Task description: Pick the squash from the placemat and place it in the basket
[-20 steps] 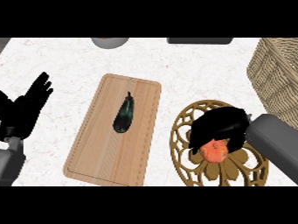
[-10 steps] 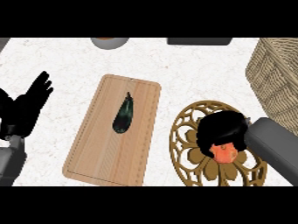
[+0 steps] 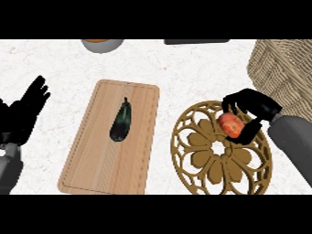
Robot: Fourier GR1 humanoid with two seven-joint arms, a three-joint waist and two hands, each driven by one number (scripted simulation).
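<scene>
Fingers of the right hand [image 3: 251, 112] curl round the orange squash [image 3: 230, 124], held above the round placemat [image 3: 212, 153] and beside the wicker basket [image 3: 293, 75] for carrying across, while the left hand [image 3: 16, 114] rests spread at the table's [image 3: 178, 66] left edge.

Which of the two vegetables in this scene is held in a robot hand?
The orange squash: the right robot hand curls round it above the round placemat. The dark eggplant lies untouched on the wooden cutting board.
</scene>
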